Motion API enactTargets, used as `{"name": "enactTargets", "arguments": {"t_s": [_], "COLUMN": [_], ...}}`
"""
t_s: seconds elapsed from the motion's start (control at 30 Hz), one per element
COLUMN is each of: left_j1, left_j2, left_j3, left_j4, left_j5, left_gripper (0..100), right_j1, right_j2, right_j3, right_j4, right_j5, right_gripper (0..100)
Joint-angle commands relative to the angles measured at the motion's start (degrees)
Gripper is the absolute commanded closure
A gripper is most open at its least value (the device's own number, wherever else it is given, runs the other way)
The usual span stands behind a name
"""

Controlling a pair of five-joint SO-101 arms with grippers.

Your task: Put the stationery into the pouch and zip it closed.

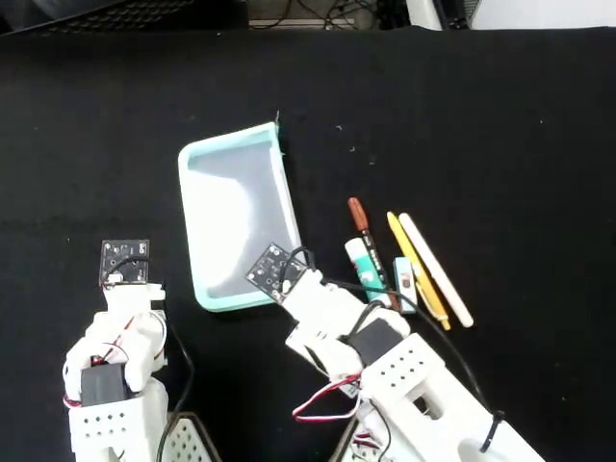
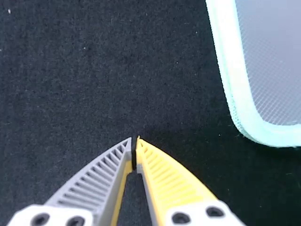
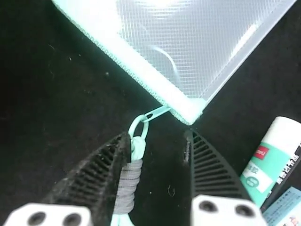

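Note:
The translucent pouch (image 1: 234,217) with a mint-green border lies flat on the black table. My right gripper (image 3: 157,141) is open at the pouch's near corner (image 3: 188,113). The mint zipper pull (image 3: 140,126) and its grey cord (image 3: 128,181) lie against the inner side of one finger. To the right of the pouch lie the stationery: a brown marker (image 1: 363,236), a glue stick (image 1: 364,269), a yellow pen (image 1: 416,268), a white pen (image 1: 436,269) and a small blue-and-white item (image 1: 404,284). My left gripper (image 2: 134,141) is shut and empty, over bare table left of the pouch edge (image 2: 233,89).
The left arm (image 1: 120,327) stands at the near left, the right arm (image 1: 385,356) at the near middle, beside the stationery. In the right wrist view the glue stick (image 3: 273,160) lies close beside one finger. Cables trail at the table's near edge.

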Motion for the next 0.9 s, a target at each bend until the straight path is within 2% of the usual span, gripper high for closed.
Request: {"name": "enactTargets", "arguments": {"t_s": [0.0,0.37,0.63,0.87], "left_j1": [0.13,0.13,0.13,0.13], "left_j2": [-0.18,-0.18,-0.18,-0.18], "left_j3": [0.84,0.84,0.84,0.84], "left_j4": [0.09,0.09,0.09,0.09], "left_j5": [0.53,0.53,0.53,0.53], "left_gripper": [97,97,97,97], "right_j1": [-0.88,-1.76,-1.76,-1.76], "right_j2": [-0.84,-1.01,-0.92,-0.92], "right_j3": [-0.75,-5.23,0.48,0.57], "right_j4": [-0.53,4.92,-2.02,-2.46], "right_j5": [0.18,-5.54,-4.84,-4.84], "right_gripper": [80.0,80.0,79.8,79.8]}}
